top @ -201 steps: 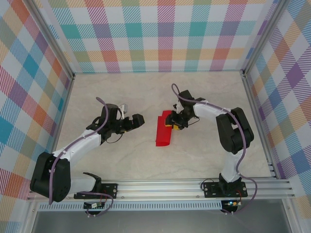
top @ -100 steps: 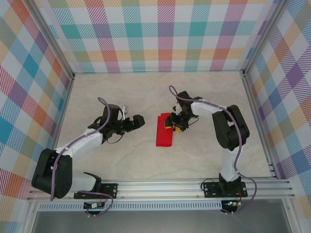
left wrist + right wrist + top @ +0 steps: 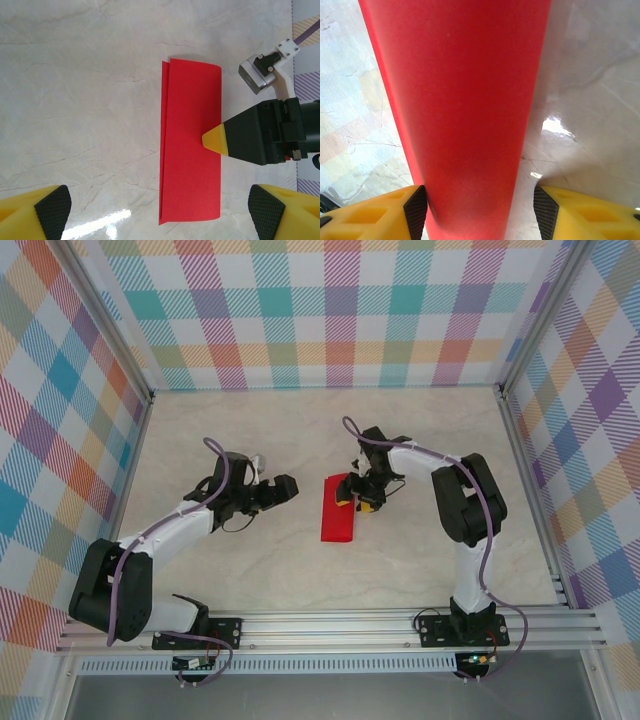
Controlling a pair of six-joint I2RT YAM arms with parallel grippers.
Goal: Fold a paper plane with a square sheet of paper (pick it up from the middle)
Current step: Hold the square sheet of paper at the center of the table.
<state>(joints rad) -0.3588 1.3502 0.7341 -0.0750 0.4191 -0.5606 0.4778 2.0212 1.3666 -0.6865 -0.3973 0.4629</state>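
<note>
Right gripper [image 3: 480, 212] first: its jaws are spread, yellow fingers with black pads [image 3: 416, 207] standing either side of a bright red sheet of paper [image 3: 465, 100], folded into a long narrow rectangle. The paper runs straight out between them. One pad sits right at the paper's edge, though whether it actually touches is hard to call this close up; the other pad stands clear, with bare table between it and the sheet.

From the left wrist camera, one yellow fingertip [image 3: 216, 140] of that gripper meets the paper's [image 3: 192, 150] long right edge, about halfway along. The sheet lies flat, and a thin sliver of a lower layer peeks out along its left side.

Left gripper [image 3: 160, 215] now: wide open, fingers [image 3: 52, 210] far apart, pinching nothing, hanging near the paper's end.

From above, the paper [image 3: 337, 515] lies mid-table on the pale marble-patterned tabletop [image 3: 250, 570], between the two arms, with the right gripper [image 3: 352, 497] at its right edge and the left gripper [image 3: 288, 487] just off to its left, apart from it. Pastel checked walls [image 3: 340, 320] ring the scene.
</note>
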